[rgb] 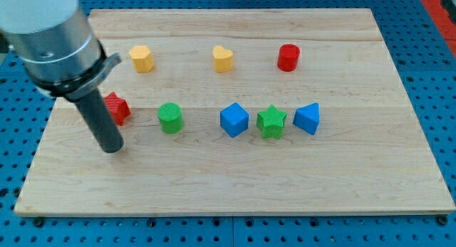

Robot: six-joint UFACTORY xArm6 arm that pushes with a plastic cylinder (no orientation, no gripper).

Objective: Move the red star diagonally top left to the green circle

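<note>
The red star [118,108] lies at the view's left on the wooden board, partly hidden behind my rod. The green circle [170,118] stands to its right, a little lower, apart from it. My tip [112,148] rests on the board just below the red star and to the left of the green circle, touching neither as far as I can see.
A yellow hexagon [142,58], a yellow heart [223,58] and a red cylinder [288,58] form a row near the view's top. A blue cube [234,119], a green star [271,122] and a blue triangle [308,119] lie right of the green circle. The wooden board [235,183] sits on a blue perforated table.
</note>
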